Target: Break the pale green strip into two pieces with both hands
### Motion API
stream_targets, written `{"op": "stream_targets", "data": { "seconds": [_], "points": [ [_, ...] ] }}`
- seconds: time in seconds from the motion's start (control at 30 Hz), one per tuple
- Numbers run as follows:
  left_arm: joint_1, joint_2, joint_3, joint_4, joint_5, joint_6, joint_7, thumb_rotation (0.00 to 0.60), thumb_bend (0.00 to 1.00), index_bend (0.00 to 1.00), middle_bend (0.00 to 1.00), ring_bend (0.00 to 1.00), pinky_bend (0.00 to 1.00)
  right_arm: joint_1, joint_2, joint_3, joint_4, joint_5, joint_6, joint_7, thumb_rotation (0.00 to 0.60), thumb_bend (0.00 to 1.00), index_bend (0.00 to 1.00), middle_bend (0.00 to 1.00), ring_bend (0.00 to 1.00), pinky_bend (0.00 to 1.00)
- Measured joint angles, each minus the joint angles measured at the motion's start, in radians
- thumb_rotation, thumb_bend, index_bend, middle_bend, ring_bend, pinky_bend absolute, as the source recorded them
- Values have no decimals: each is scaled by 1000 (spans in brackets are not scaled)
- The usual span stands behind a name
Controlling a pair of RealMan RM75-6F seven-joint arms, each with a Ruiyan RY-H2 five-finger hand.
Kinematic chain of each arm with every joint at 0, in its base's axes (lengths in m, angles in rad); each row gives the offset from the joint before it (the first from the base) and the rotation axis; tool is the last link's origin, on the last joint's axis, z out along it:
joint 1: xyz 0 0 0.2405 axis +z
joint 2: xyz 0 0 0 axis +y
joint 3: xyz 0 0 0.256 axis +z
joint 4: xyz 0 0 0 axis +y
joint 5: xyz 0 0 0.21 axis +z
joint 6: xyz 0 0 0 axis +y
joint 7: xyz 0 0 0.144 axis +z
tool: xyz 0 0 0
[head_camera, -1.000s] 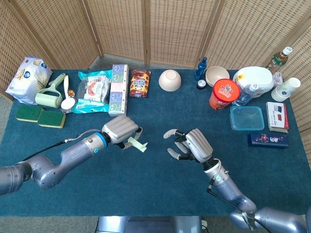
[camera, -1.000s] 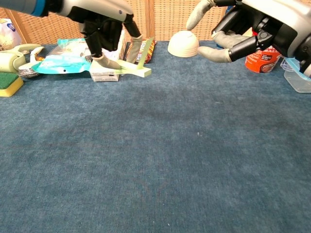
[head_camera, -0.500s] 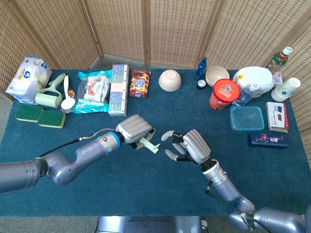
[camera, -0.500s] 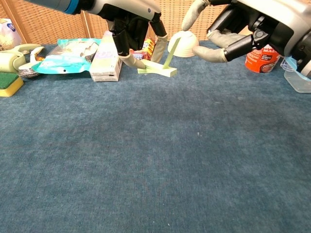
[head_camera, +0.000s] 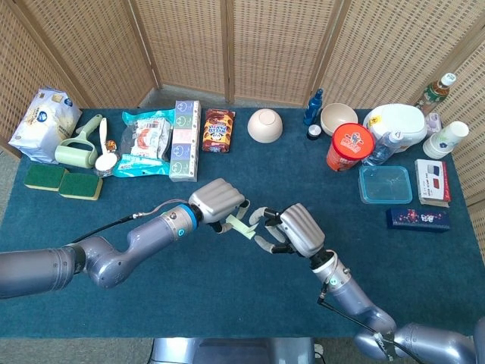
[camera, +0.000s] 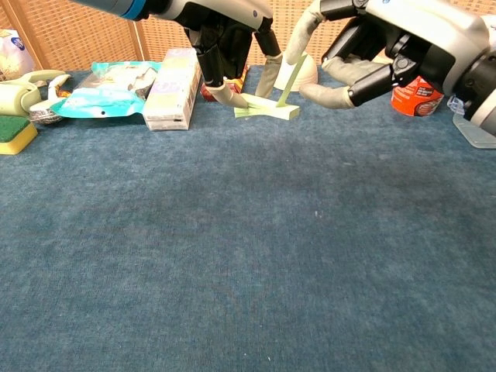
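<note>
The left hand (head_camera: 220,201) pinches the pale green strip (camera: 269,109) in its fingers (camera: 230,94), above the blue surface (camera: 248,256). The right hand (head_camera: 294,230) has its fingers (camera: 329,94) spread just beside the strip's free end, holding nothing. Wicker screens (head_camera: 227,45) stand behind. Whether fingertip and strip touch is unclear.

From where I work, only the letters "MA" read on the red canister (camera: 411,98); every other label is too blurred.

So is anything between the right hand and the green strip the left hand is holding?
Nothing visible. The left hand holds the green strip above the cloth, and the right hand, fingers spread, sits right beside its free end with only open air between.
</note>
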State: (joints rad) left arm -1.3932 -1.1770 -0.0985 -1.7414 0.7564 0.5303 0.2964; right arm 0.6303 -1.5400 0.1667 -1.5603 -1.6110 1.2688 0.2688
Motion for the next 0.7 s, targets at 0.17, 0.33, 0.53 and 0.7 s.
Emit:
{"op": "stream_targets", "data": {
  "seconds": [0.17, 0.33, 0.53, 0.7],
  "points": [
    [-7, 6, 10, -9, 3, 9, 1, 600, 420, 707, 1000, 1000, 1000, 3, -3, 2, 4, 6, -1, -5, 600, 342, 494, 981, 993, 953],
    [-12, 9, 20, -13, 2, 15, -1, 600, 420, 705, 1000, 1000, 1000, 5, -3, 3, 6, 9, -1, -10, 600, 341, 509, 982, 993, 953],
    [-20, 3, 31, -10, -1, 19, -1, 600, 420, 703, 1000, 1000, 1000, 8, -5, 6, 5, 10, 4, -9, 600, 341, 520, 985, 993, 953],
    [-24, 1, 34, -9, -3, 21, -3, 600, 420, 703, 1000, 1000, 1000, 12, -9, 9, 6, 13, 3, -16, 600, 349, 519, 985, 993, 953]
  ]
}}
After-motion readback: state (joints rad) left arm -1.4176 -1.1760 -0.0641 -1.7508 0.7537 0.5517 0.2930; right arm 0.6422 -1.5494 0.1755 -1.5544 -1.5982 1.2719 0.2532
